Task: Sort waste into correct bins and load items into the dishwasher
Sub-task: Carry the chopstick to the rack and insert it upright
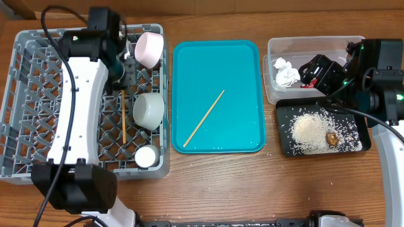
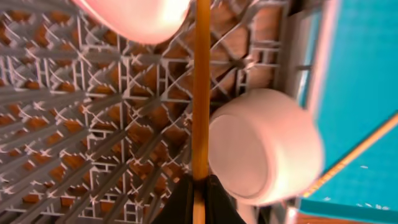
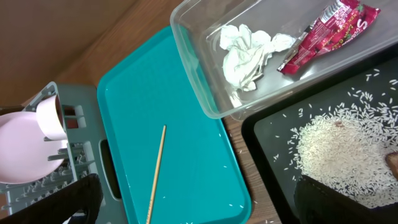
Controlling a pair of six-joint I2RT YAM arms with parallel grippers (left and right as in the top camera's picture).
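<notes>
My left gripper (image 1: 124, 77) is shut on a wooden chopstick (image 2: 201, 93) whose length lies over the lattice floor of the grey dish rack (image 1: 38, 94). In the rack are a pinkish plate (image 1: 150, 49), a grey-white bowl (image 1: 149, 108) and a small white bowl (image 1: 146, 156). A second chopstick (image 1: 203, 118) lies on the teal tray (image 1: 240, 63). The clear tub (image 1: 315, 43) holds a white tissue (image 1: 287, 72) and a red wrapper (image 3: 326, 31). The black tray (image 1: 284, 148) holds rice (image 1: 309, 129) and a brown lump (image 1: 331, 137). My right gripper (image 3: 199, 208) is open and empty, raised over the two bins.
The rack fills the left of the wooden table, the teal tray the middle, the two bins the right. A few stray rice grains lie on the teal tray (image 3: 186, 112). Bare table runs along the front edge (image 1: 221, 189).
</notes>
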